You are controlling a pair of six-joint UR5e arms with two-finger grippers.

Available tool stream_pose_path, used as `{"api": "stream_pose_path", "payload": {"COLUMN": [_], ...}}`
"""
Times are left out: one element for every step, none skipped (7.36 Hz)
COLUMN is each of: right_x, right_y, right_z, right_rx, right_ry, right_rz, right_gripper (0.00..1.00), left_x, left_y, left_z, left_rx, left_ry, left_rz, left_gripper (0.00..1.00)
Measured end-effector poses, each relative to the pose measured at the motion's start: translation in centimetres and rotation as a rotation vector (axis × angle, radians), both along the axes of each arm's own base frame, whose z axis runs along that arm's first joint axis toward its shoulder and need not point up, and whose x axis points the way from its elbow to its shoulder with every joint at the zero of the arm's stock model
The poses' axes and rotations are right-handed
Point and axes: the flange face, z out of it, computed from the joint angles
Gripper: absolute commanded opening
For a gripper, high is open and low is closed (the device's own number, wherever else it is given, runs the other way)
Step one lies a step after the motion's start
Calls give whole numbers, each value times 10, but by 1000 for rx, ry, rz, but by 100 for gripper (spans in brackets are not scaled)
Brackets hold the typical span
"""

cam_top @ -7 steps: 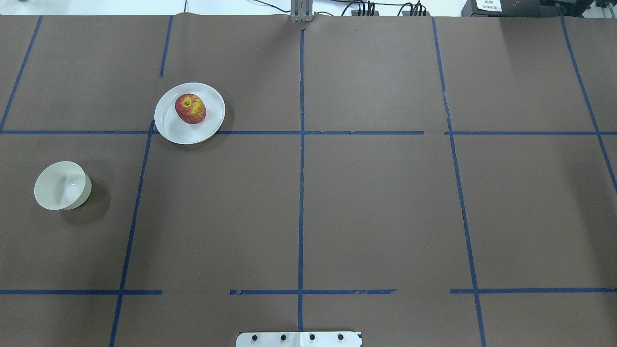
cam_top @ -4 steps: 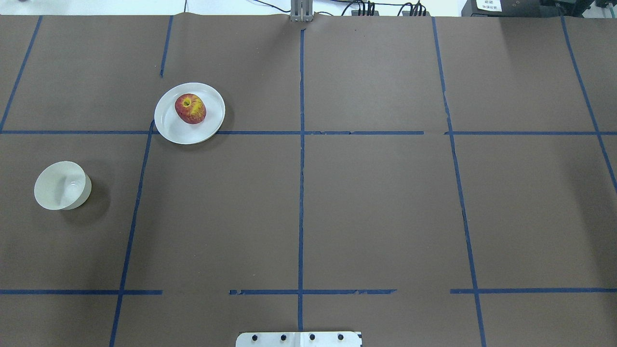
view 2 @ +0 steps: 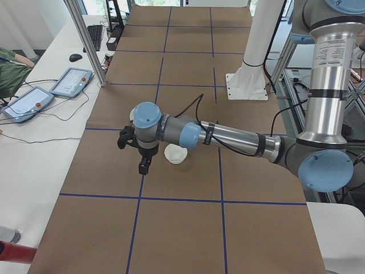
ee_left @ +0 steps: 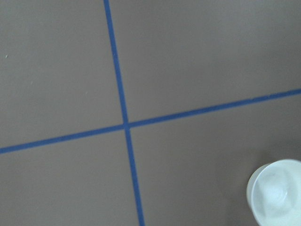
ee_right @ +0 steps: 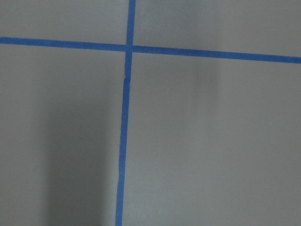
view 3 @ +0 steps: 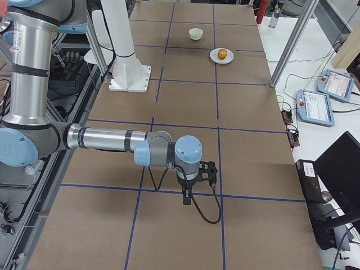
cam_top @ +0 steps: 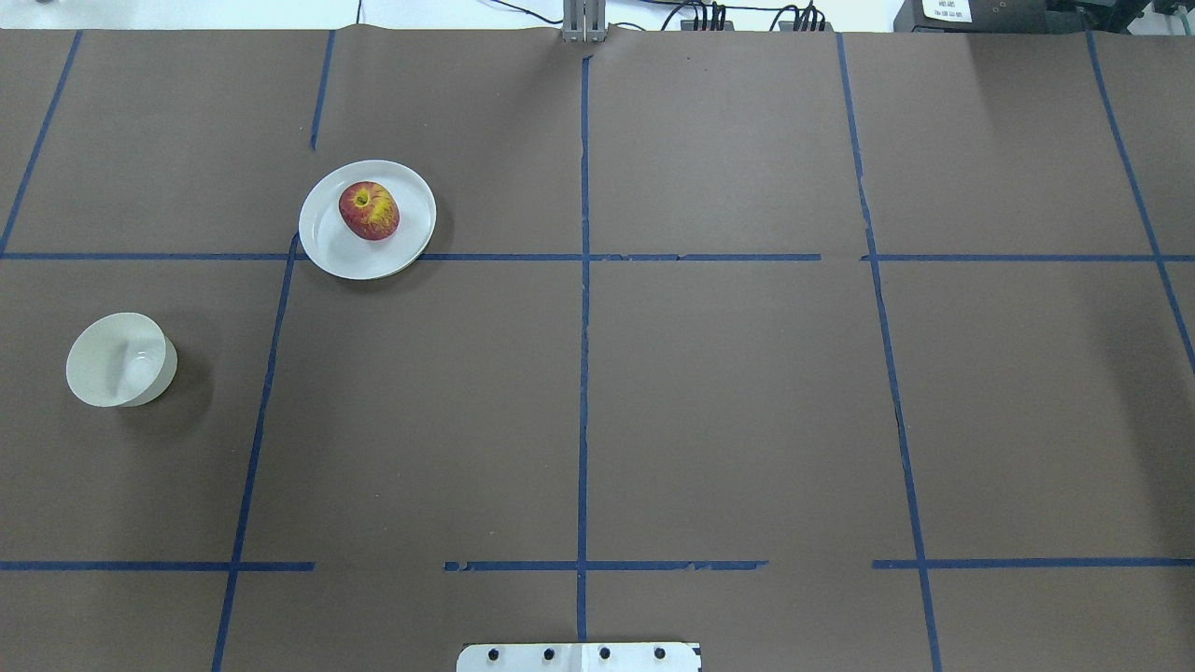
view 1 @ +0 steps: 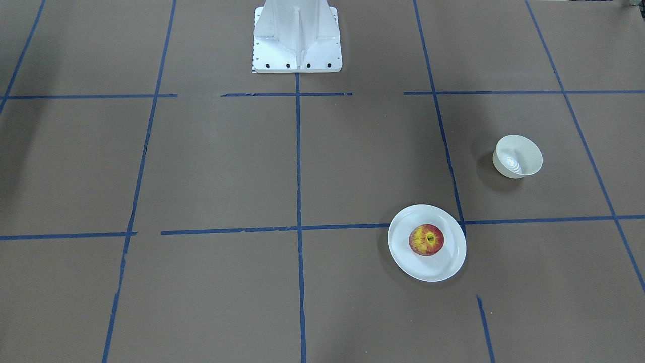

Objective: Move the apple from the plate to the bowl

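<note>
The red and yellow apple (cam_top: 369,210) lies on the white plate (cam_top: 329,245) on the table's left half, also in the front view, apple (view 1: 426,239) on plate (view 1: 446,267). The white bowl (cam_top: 119,359) stands empty, nearer the left edge, also in the front view (view 1: 518,156) and at the lower right of the left wrist view (ee_left: 277,194). My left gripper (view 2: 144,165) hangs above the table just beside the bowl (view 2: 175,154); I cannot tell if it is open. My right gripper (view 3: 187,197) hangs far from them; I cannot tell its state.
The brown table cover carries a grid of blue tape lines. The robot's white base (view 1: 297,38) stands at the middle of the near edge. Control tablets (view 2: 71,81) and an aluminium post (view 2: 85,40) stand on the white bench across the table.
</note>
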Motion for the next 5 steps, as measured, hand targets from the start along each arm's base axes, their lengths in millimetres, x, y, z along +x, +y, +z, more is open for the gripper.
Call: {"api": "stream_pose_path", "payload": {"right_x": [0,0,1,1,0], "right_y": [0,0,0,0,0], "right_z": [0,0,0,0,0], "right_rx": [0,0,0,0,0], "right_ry": [0,0,1,0,0], "right_rz": [0,1,1,1,1], "right_gripper": [100,100,100,100,100], "left_x": [40,89,143,190,233], "left_y": [-29,-53,-68,-81,-93], "left_z": [-36,-72,-105,-132,-154], "left_rx": [-20,-48,-78,-113,-152], "left_ry": [21,28,18,17,32], "left_rz": [-11,-26,-51,-80,-104], "left_gripper": [100,100,100,100,100]}}
